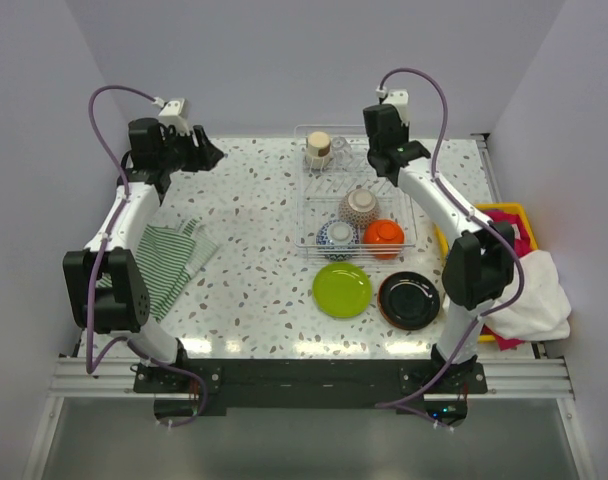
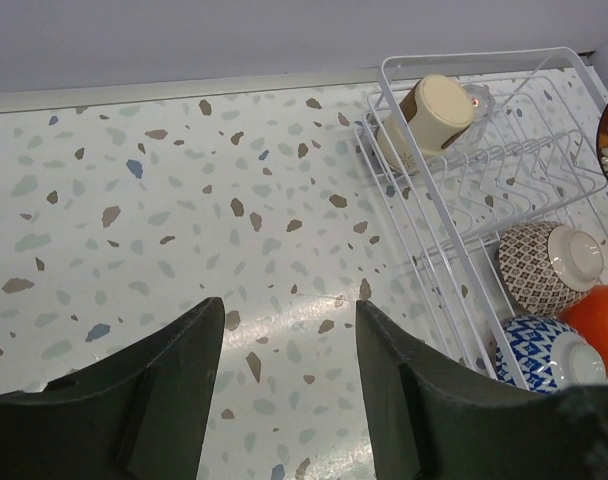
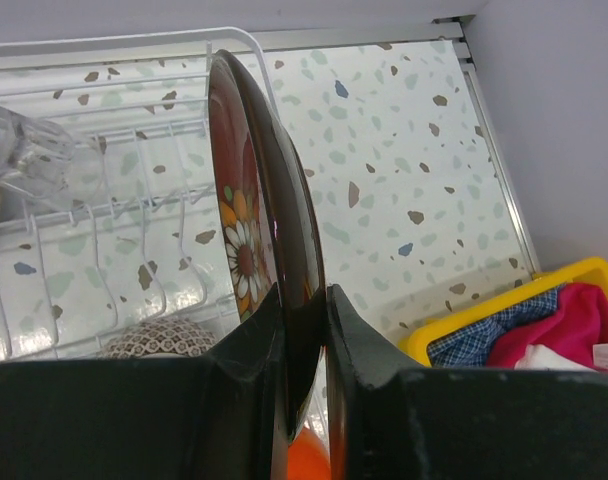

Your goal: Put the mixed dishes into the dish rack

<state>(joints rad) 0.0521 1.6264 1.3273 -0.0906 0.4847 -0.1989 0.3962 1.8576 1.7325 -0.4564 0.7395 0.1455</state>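
Note:
The dish rack stands at the back centre of the table. In it lie a beige cup, a brown-patterned bowl, a blue-white bowl and an orange bowl. A lime green plate and a black plate lie on the table in front of the rack. My right gripper is shut on the rim of the dark red flowered plate, held on edge over the rack's right side, near a glass. My left gripper is open and empty over bare table left of the rack.
A green-white striped cloth lies at the left near the left arm. A yellow bin of coloured cloths stands at the right edge, with a white cloth spilling over it. Walls close in the back and both sides.

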